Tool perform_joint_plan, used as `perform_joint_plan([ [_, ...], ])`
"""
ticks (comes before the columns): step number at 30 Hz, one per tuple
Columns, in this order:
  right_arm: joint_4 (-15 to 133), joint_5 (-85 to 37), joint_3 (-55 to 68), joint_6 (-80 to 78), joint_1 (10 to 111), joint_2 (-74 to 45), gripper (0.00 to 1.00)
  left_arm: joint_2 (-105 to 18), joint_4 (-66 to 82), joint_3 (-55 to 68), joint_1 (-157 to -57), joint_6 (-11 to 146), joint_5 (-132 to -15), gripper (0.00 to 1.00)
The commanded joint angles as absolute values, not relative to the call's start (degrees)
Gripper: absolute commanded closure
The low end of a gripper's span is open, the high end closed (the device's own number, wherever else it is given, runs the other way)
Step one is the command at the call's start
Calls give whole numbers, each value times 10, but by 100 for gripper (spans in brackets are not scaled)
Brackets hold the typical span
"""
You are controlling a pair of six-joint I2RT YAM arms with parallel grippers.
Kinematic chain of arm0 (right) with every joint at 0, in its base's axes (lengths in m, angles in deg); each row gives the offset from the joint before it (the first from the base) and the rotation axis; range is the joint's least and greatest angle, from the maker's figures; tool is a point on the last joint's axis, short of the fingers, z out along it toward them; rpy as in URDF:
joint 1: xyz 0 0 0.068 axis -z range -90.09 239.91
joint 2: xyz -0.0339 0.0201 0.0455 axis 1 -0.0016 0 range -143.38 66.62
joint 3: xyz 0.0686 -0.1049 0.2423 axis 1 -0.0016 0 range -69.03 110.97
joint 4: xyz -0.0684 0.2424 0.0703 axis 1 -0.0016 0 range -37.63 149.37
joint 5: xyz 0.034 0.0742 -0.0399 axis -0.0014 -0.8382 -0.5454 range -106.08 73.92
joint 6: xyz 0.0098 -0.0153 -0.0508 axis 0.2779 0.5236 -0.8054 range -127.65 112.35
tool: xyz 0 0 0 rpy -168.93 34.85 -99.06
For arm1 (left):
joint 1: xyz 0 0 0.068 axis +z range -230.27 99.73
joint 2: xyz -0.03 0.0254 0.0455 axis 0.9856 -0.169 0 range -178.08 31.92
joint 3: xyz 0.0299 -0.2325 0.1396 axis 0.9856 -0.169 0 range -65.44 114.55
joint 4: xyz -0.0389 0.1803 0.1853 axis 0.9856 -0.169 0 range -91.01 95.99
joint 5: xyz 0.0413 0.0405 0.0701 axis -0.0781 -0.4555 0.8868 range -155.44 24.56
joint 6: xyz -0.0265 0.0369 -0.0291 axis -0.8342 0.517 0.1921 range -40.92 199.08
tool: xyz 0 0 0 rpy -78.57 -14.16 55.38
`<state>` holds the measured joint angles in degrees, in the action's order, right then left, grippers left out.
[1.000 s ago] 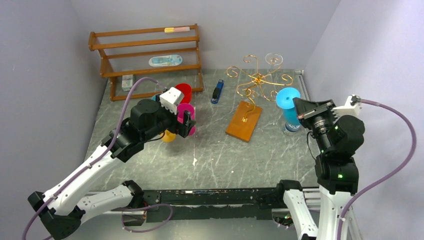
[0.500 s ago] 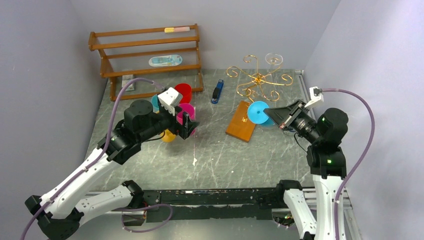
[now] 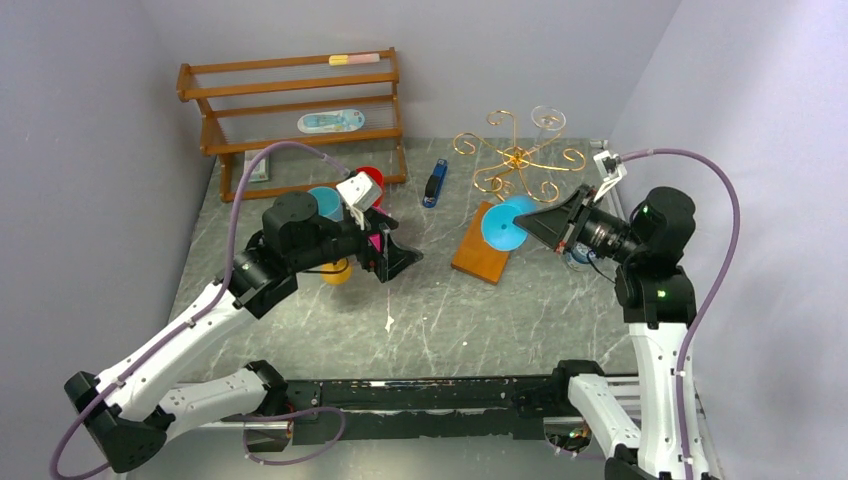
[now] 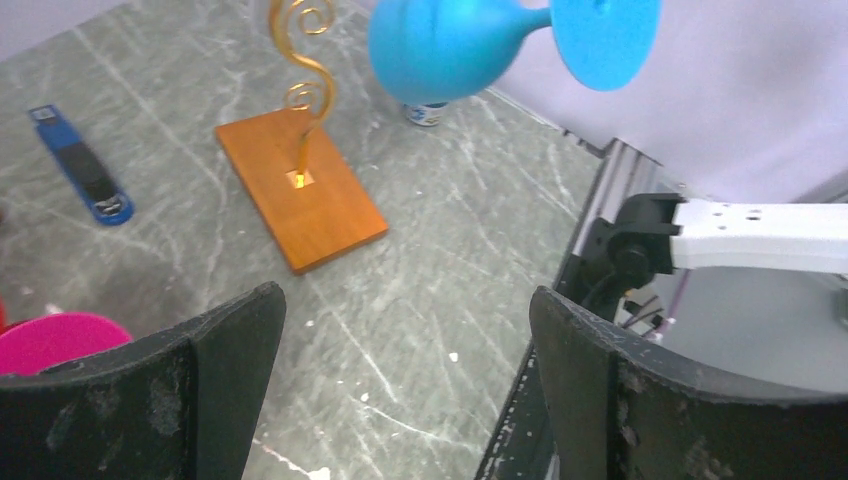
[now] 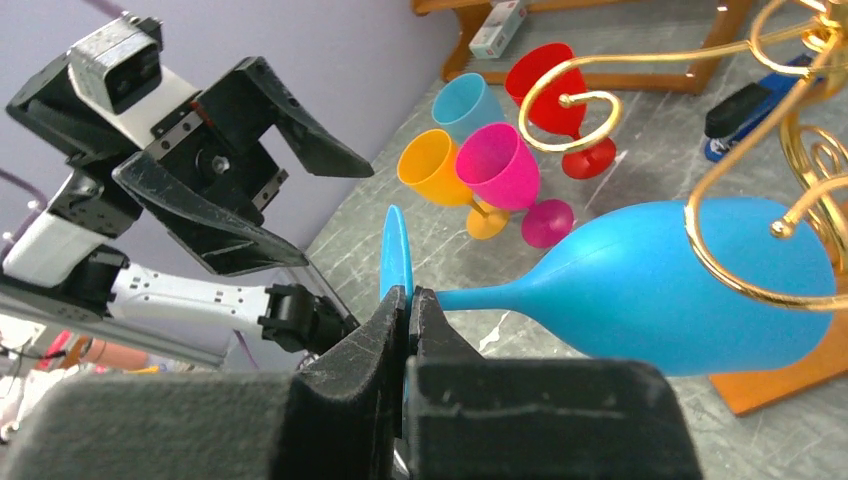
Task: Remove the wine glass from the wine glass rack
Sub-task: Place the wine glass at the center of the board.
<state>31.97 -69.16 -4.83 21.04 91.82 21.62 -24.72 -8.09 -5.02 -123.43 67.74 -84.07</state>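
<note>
**Blue glass pinched by its foot, beside the gold rack**

The right gripper (image 5: 408,300) is clamped on the thin edge of the round foot of the blue wine glass (image 5: 680,290). The glass lies on its side in the air. Its stem runs sideways from the fingertips, and the bowl is the end farthest from them. A curled arm of the wine glass rack (image 5: 740,200) crosses in front of the bowl in the right wrist view (whether wire and bowl touch cannot be told). From above, the glass (image 3: 498,228) hangs just off the tip of the right gripper (image 3: 532,222), over the rack's orange-brown base (image 3: 488,250).

The left gripper (image 3: 400,258) has its jaws spread wide with nothing between them. It points across the table at the glass, well apart from it. In the left wrist view the rack base (image 4: 300,195) lies ahead of its fingers (image 4: 235,345), with the blue glass (image 4: 445,45) above. Close behind this gripper stand a magenta glass (image 5: 497,165), an orange one (image 5: 432,170), a red one (image 5: 545,85) and a light blue one (image 5: 465,102).
</note>
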Motion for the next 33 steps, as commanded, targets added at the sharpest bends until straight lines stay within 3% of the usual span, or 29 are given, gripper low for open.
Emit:
perform_joint_plan([
  [1,297,-723,-14,159,903,198,100,-248,-12,-61,-1231,642,-914,4],
  [9,284,-625,-12,139,788,159,100,-249,-11,-76,-1231,641,-893,3],
  [13,258,-486,37,113,668,114,100,-247,-34,-77,-1231,650,-878,4],
  [21,294,-340,66,88,453,45,100,-218,-111,-69,-1231,713,-854,6],
  [26,317,-286,57,68,377,19,100,-195,-121,-77,-1231,718,-883,15],
  [33,363,-306,35,65,368,32,100,-187,-158,-67,-1230,759,-931,32],
])
